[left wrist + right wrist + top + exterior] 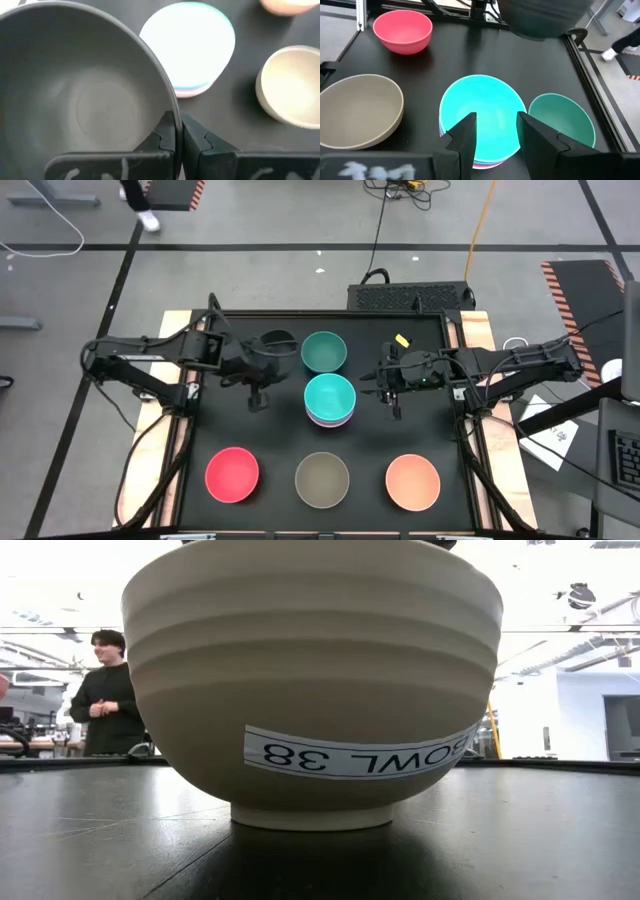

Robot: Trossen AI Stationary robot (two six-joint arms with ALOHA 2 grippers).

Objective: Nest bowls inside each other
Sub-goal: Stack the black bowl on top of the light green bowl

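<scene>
My left gripper (262, 370) is shut on the black bowl (277, 345) (85, 100), left of the teal bowl (324, 352). The black bowl also shows in the right wrist view (540, 17). A stack of bowls (330, 400) with a light blue one on top (480, 115) stands mid-table on its foot. My right gripper (393, 385) (495, 132) is open, hovering just right of that stack, touching nothing. Red-pink (232, 475), olive-grey (322, 480) (310, 680) and peach-orange (412, 482) bowls stand apart along the near edge. My left gripper pinches the black bowl's rim (167, 107) on the side facing the stack, one finger (165, 135) inside the bowl and the other outside. The fingers come from above, pointing down. The bowl sits mouth up and looks raised off the table in the right wrist view.
The black tabletop has raised rails along its edges (455, 330). Bare table lies between the near row and the stack. A person (105, 690) stands in the room beyond the table. Cables and a dark box (410, 295) lie past the far edge.
</scene>
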